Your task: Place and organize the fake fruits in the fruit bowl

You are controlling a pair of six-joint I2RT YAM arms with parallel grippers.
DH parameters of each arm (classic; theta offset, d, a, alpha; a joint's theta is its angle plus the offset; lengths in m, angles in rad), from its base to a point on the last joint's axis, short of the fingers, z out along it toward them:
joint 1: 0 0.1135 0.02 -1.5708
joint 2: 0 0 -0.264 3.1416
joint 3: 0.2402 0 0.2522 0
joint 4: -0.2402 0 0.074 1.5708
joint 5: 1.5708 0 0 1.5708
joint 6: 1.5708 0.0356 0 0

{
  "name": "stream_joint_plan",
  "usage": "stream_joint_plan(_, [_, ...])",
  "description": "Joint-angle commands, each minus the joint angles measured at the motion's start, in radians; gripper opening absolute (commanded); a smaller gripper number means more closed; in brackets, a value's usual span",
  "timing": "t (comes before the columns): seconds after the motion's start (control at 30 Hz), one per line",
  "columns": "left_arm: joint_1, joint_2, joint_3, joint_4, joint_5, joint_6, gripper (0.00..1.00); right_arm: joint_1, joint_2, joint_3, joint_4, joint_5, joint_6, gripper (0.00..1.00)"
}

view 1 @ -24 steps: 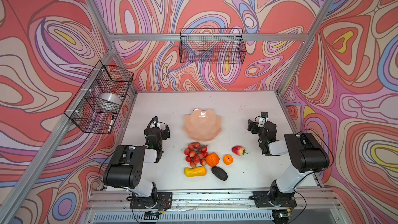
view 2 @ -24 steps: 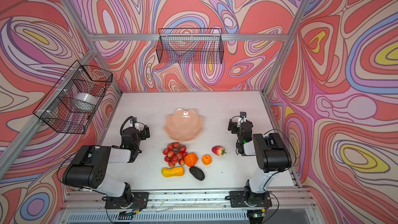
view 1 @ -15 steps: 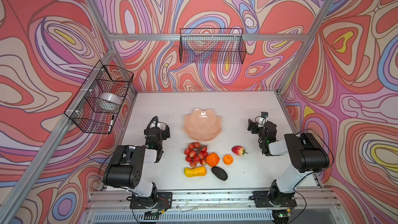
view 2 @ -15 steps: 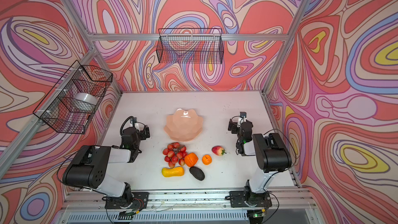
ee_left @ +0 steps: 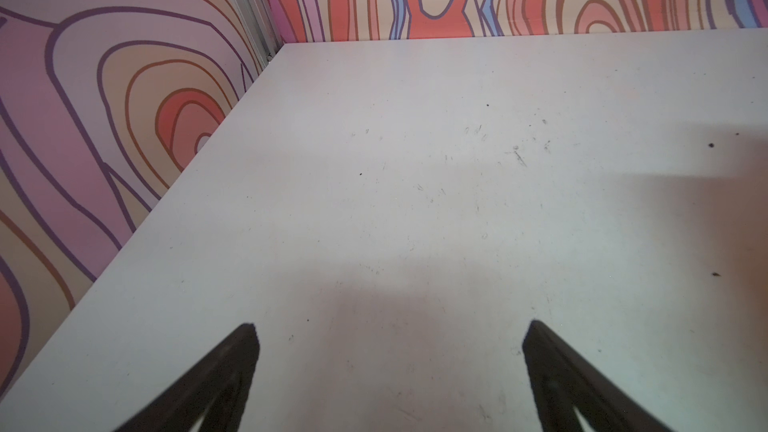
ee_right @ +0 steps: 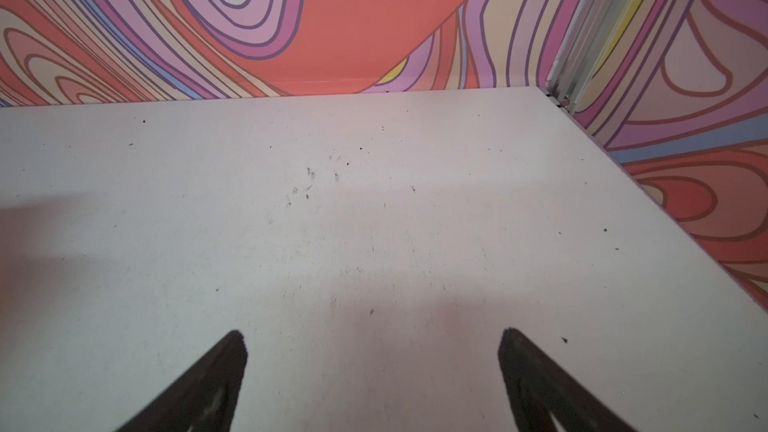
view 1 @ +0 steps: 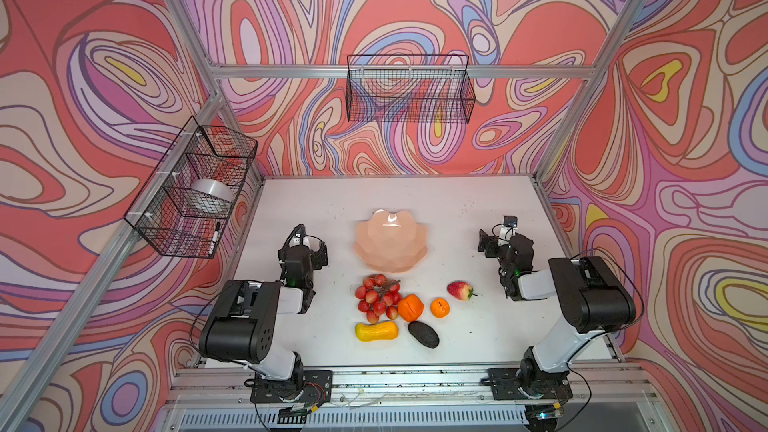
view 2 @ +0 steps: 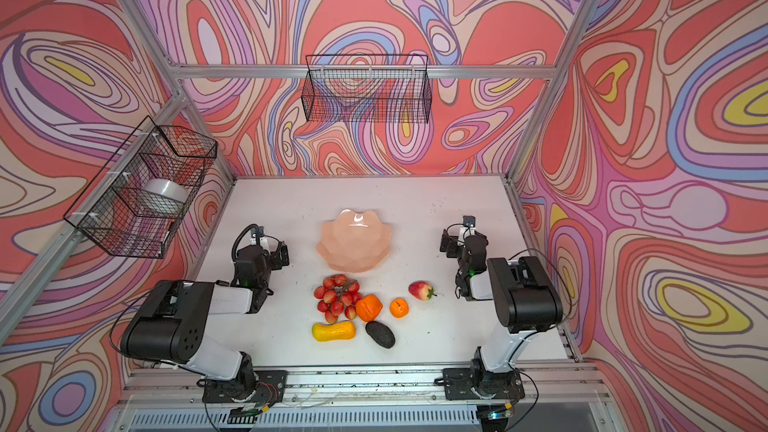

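No text, label, brand or number can be read in any view. The bowl (view 1: 390,251) shows no legible marking. The dark marks on the table (ee_left: 415,160) are only scratches and specks, not letters.

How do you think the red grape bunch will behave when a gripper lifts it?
The grape bunch is many small globes on thin stems, so it will probably flex and dangle. Its glossy round grapes may slip from a grip. It appears to touch the large orange, so dragging it could nudge that.
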Motion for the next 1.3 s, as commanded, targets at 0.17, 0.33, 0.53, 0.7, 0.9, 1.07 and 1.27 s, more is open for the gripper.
stream_joint_plan(0.17, [0.005,0.0,0.01,0.036,-0.01,-0.003,1.0,-0.005,-0.011,0.007,0.005,0.004,-0.004,0.98])
stream_joint_plan(0.33, [0.005,-0.038,0.019,-0.008,-0.018,-0.003,1.0,-0.006,-0.013,0.012,-0.007,0.009,0.001,0.98])
stream_joint_plan(0.53, [0.001,-0.285,0.265,-0.702,-0.15,-0.183,1.0,-0.005,-0.207,0.193,-0.494,0.099,0.091,0.95])
stream_joint_plan(0.7, [0.001,-0.56,0.343,-0.991,-0.036,-0.223,1.0,-0.019,-0.369,0.375,-0.933,-0.108,0.377,0.98])
stream_joint_plan(0.9, [0.001,-0.764,0.231,-0.879,-0.052,-0.27,1.0,-0.006,-0.48,0.391,-1.331,-0.308,0.488,0.93])
stream_joint_plan(1.07, [0.001,-0.752,0.269,-0.91,-0.045,-0.249,1.0,0.08,-0.582,0.347,-1.618,-0.243,0.527,0.89])
stream_joint_plan(1.27, [0.001,-0.721,0.273,-0.91,0.003,-0.262,1.0,0.232,-0.663,0.241,-1.661,-0.19,0.66,0.87])
